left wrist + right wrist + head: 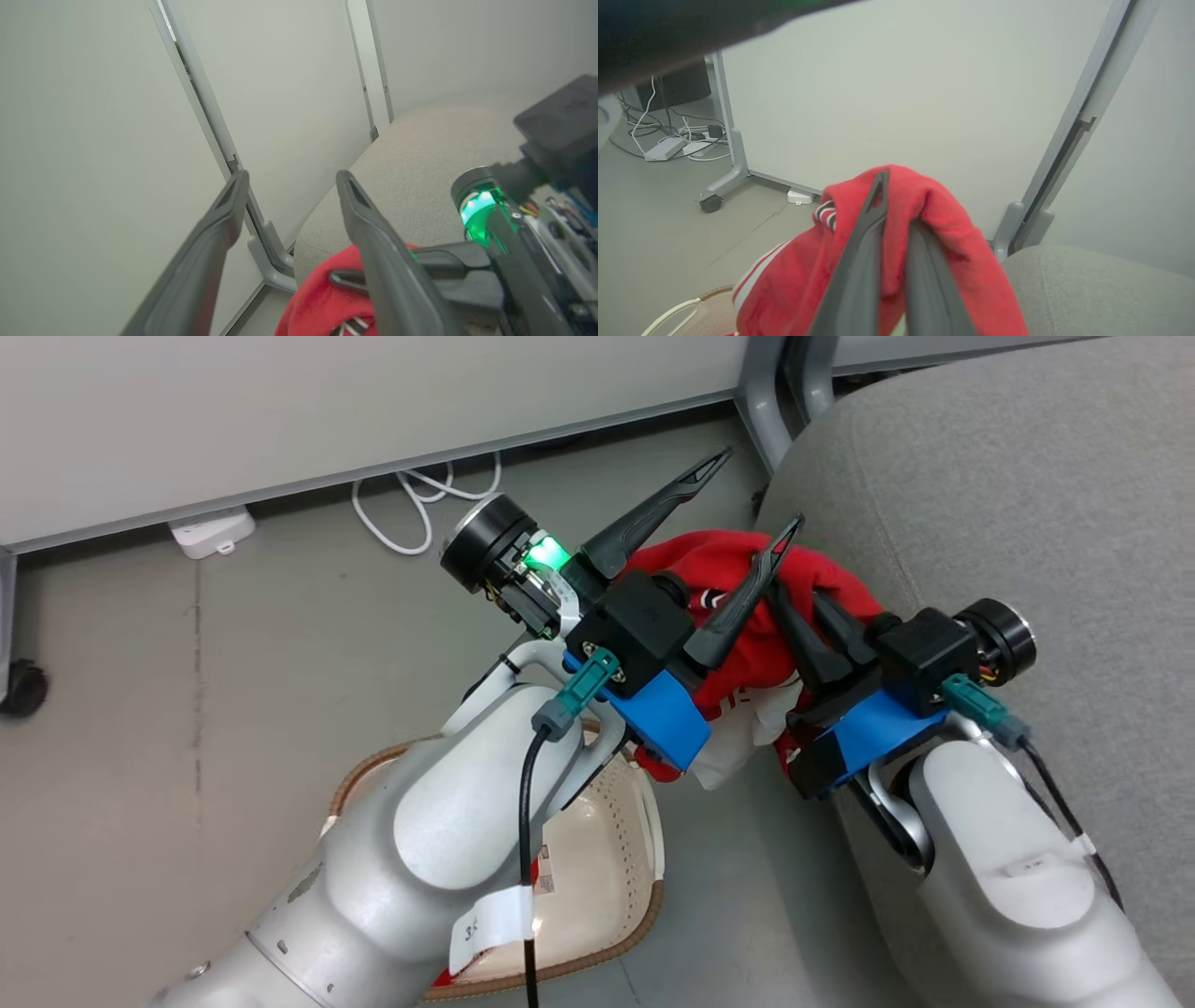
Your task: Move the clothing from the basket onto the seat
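Above the strip of floor (738, 896) between the basket (611, 840) and the sofa (1008, 504), the red clothing (754, 661) hangs bunched at the sofa's rounded edge. Its long axis drops downward, white trim lowest. Open seat spreads to the right. The right tool (803, 607) is clenched on the bunch. The left tool (756, 495) is spread wide and empty, one finger crossing in front of the cloth.

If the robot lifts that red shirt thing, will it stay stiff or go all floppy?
Probably floppy: the red clothing drapes and folds over the shut fingers of the right gripper, hanging down both sides. Likely light, since one narrow pinch holds the bunch up. It might slip a little, as loose folds dangle near the basket.
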Motion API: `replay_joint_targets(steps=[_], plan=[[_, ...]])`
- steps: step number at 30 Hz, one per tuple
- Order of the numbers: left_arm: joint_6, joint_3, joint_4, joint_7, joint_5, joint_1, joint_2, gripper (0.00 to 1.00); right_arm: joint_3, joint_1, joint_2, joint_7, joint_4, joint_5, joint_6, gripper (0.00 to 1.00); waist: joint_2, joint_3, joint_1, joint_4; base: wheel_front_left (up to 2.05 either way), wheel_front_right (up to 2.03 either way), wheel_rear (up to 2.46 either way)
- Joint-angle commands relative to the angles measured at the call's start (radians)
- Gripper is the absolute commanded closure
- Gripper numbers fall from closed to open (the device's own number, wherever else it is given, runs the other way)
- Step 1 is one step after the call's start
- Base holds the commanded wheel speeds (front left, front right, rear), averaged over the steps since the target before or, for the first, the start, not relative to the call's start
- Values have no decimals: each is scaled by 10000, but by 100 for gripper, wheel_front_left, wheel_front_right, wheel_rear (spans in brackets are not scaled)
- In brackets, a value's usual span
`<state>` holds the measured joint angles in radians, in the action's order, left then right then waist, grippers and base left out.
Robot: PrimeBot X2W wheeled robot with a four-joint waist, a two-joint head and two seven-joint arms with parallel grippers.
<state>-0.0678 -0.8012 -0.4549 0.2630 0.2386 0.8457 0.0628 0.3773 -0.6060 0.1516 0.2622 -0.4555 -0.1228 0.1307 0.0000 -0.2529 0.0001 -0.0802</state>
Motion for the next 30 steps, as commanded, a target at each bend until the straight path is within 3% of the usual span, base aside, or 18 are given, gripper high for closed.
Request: replay_joint_targets(steps=[1,21,30], plan=[[-20,-44,-12,28,-6,63,78,0,-229,166,-45,43,152,35,1,100,0,-226,-1,-374,0,0,0],[-221,-754,-93,28,-58,-429,46,0,-2953,1734,-307,42,1736,433,1,100,0,-787,-1,-2208,0,0,0],[-295,-1155,-110,28,-29,-660,2,0,-4027,2750,-447,42,2316,512,1,100,0,-829,-1,-2723,0,0,0]])
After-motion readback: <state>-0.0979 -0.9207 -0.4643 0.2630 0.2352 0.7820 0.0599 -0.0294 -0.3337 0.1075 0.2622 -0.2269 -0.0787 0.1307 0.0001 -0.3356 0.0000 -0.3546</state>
